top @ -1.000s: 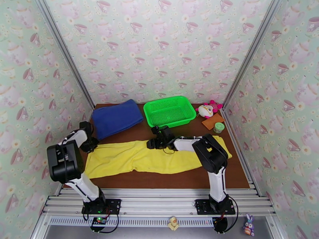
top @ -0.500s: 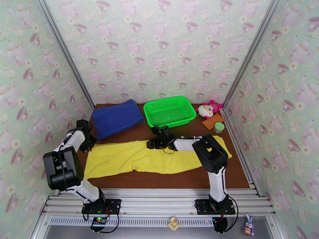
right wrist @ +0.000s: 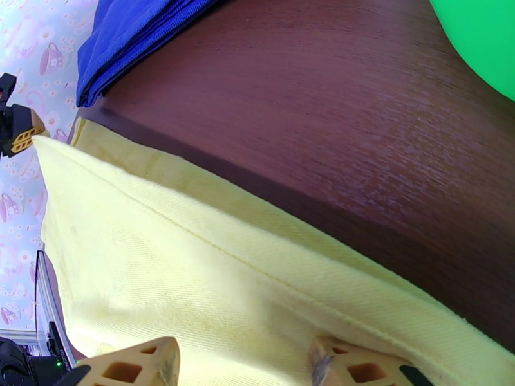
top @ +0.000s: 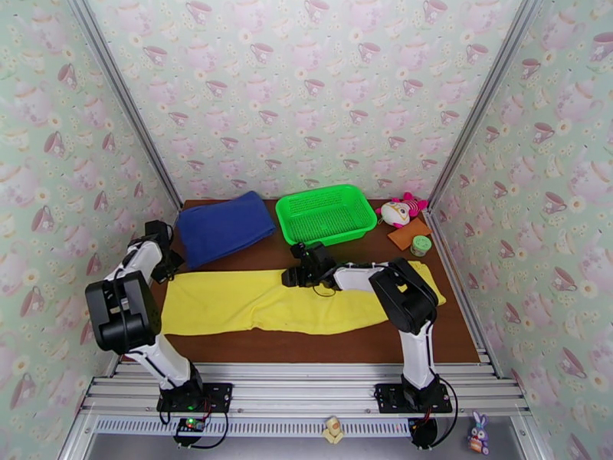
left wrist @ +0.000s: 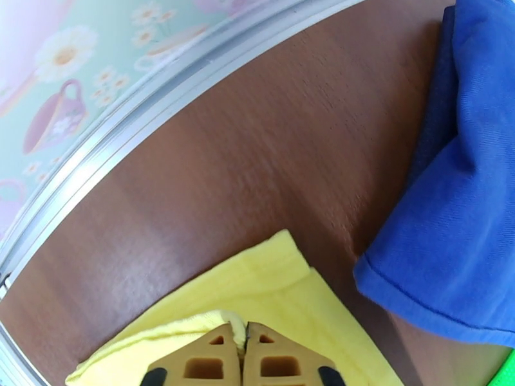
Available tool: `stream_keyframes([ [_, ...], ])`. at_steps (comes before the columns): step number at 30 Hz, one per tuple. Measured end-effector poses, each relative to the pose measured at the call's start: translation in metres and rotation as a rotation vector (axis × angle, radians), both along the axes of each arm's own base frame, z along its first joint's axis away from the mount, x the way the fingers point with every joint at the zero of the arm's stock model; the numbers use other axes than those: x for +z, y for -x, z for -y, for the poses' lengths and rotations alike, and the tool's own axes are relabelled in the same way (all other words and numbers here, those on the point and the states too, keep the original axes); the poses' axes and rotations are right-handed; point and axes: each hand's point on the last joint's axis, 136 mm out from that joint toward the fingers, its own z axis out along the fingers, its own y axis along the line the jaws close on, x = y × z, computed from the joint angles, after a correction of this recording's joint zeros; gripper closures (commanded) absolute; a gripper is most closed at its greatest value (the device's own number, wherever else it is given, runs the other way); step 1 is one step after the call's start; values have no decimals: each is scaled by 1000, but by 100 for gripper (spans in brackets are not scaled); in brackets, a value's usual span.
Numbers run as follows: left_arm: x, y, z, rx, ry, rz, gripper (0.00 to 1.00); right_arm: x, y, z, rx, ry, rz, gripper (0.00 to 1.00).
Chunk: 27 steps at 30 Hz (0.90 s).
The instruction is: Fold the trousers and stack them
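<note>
You see the yellow trousers point(top: 268, 304) now lying flat and long across the tabletop point(top: 306, 348), with their left corner held, so spreading seems nearly done and folding is not begun. The wrist views add what the top view hides: the left gripper point(left wrist: 243, 330) with jaws nearly closed on that corner's edge, and the right gripper point(right wrist: 238, 365) with jaws apart above the hem.

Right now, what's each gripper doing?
Left gripper: fingers closed on a corner of the bright yellow cloth trousers.
Right gripper: fingers open over the trousers, holding nothing.
</note>
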Motion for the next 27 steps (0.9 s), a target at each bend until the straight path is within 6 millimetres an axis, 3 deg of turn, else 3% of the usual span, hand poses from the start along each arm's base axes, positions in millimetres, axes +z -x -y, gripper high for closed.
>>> stream_keyframes([
  [4, -4, -4, -2, -20, -14, 20, 99, 0, 0, 0, 0, -1, 1, 43],
  [11, 24, -7, -7, -21, -58, 88, 89, 1, 0, 0, 0, -12, 16, 43],
  [15, 24, -7, -9, 3, -63, 86, 69, 2, 2, 1, -1, -16, 28, 43],
  [18, 14, -10, -15, 17, -63, 63, 70, 2, 8, 1, -5, 2, 34, 43],
  [19, 9, -13, -18, 20, -60, 61, 66, 2, 10, 1, -9, 12, 37, 43],
  [24, -3, -17, -26, 18, -47, 74, 22, 0, 30, 1, -11, 87, 46, 42],
  [27, 4, -4, -29, 26, -81, 81, 18, 1, 52, 0, 2, 153, 49, 40],
])
